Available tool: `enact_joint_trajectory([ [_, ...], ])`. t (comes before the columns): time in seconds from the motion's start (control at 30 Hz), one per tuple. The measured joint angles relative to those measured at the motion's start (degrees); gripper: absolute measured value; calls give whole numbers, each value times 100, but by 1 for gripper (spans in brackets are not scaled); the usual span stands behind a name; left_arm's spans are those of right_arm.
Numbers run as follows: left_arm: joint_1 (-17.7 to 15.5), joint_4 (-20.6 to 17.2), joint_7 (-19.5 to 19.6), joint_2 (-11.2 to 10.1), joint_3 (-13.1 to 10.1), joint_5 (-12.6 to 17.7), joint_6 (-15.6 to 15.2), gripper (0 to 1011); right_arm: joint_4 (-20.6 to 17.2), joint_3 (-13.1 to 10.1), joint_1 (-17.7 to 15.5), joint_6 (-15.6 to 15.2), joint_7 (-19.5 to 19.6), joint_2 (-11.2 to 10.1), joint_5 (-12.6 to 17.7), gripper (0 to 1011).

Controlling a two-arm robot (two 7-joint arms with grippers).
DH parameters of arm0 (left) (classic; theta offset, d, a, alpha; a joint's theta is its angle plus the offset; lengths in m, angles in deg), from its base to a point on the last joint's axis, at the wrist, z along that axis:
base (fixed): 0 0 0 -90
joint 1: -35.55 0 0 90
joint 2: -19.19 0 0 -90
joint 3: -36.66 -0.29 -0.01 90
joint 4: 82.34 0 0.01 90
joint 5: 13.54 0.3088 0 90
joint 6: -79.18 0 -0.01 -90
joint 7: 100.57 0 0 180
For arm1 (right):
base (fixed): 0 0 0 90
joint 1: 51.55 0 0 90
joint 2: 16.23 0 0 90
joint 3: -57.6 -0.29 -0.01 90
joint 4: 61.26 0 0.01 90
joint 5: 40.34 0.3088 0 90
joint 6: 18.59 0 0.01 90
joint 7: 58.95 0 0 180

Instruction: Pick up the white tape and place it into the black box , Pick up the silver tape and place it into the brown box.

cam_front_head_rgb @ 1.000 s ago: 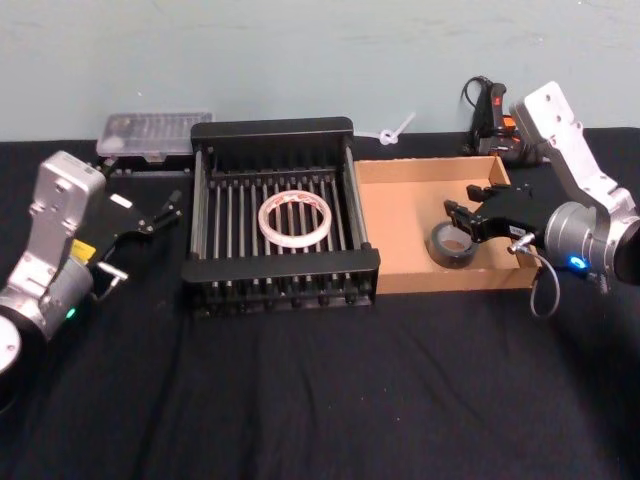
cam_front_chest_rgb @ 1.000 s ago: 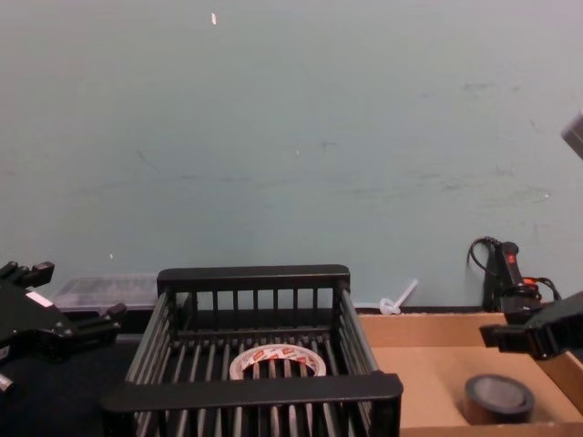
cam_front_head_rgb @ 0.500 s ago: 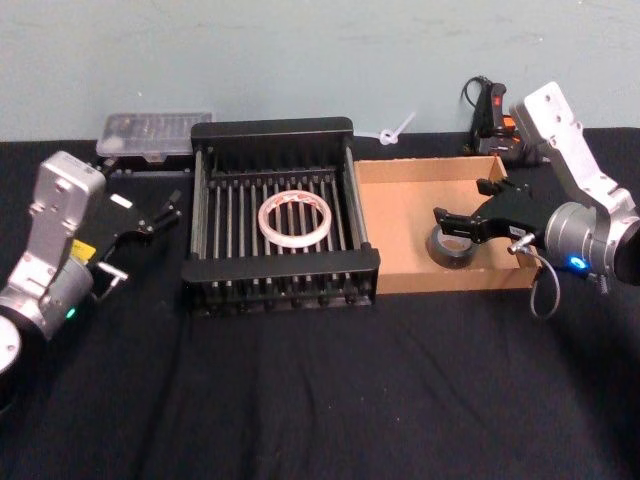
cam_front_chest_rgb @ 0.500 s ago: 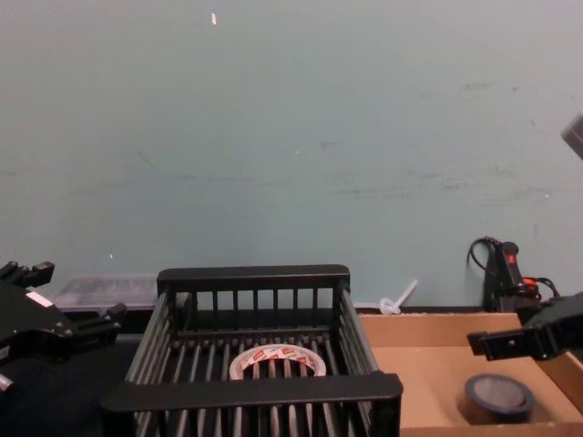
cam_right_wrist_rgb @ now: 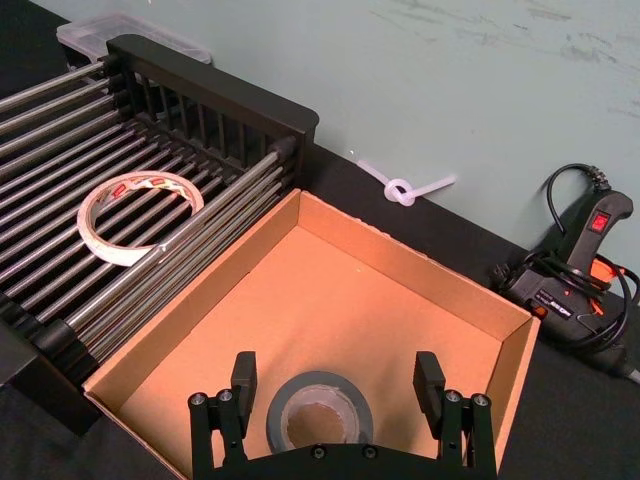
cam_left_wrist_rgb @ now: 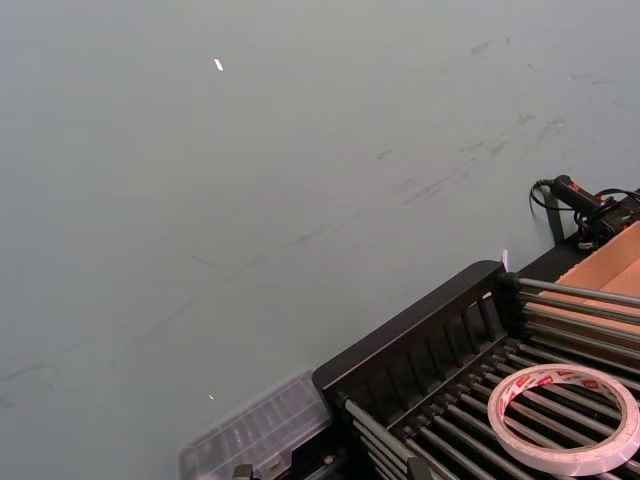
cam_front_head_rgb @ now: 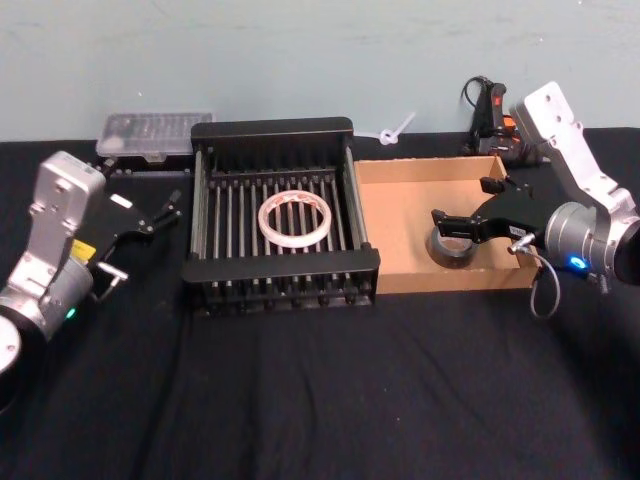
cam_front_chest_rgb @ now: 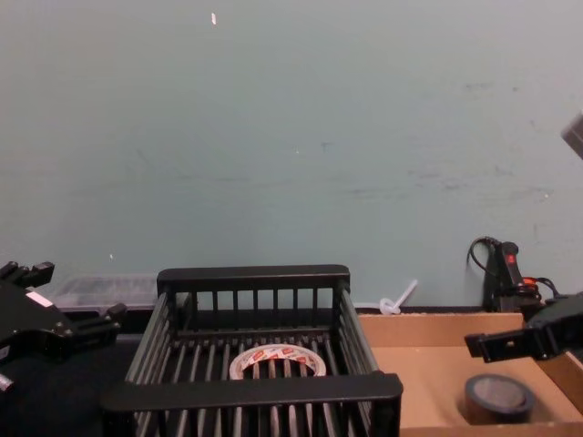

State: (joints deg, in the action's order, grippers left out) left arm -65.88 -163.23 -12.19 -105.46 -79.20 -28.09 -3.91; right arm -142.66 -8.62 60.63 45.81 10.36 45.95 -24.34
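Silver tape (cam_front_head_rgb: 452,246) lying flat in brown box (cam_front_head_rgb: 400,215) at right, right gripper (cam_front_head_rgb: 462,206) wide open above, holding nothing; could snag cardboard wall when rising.

A black cloth (cam_front_head_rgb: 320,400) covers the table, and along its far edge, against the pale green wall (cam_front_chest_rgb: 291,137), lie a clear plastic case (cam_front_head_rgb: 155,133) at the left, a white knotted tie (cam_right_wrist_rgb: 405,188) mid-way – and a black power tool (cam_right_wrist_rgb: 570,270) with an orange switch and a coiled cord at the right
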Motion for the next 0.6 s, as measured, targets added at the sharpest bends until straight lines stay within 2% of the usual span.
enact_joint_trajectory([
  [0.13, 0, 0, 0, 0, 0, 0, 0, 1001, -24, -40, -29, 12, 43, 21, -30, 1002],
  [0.2, 0, 0, 0, 0, 0, 0, 0, 1001, -100, -110, -110, 104, 196, 58, -121, 1002],
  [0.3, 0, 0, 0, 0, 0, 0, 0, 1001, -261, -201, -274, 397, 513, 107, -314, 1002],
  [0.33, 0, 0, 0, 0, 0, 0, 0, 1001, -333, -236, -363, 581, 669, 128, -424, 1002],
  [0.6, 0, 0, 0, 0, 0, 0, 0, 1001, -541, -363, -816, 1482, 1326, 217, -955, 1002],
])
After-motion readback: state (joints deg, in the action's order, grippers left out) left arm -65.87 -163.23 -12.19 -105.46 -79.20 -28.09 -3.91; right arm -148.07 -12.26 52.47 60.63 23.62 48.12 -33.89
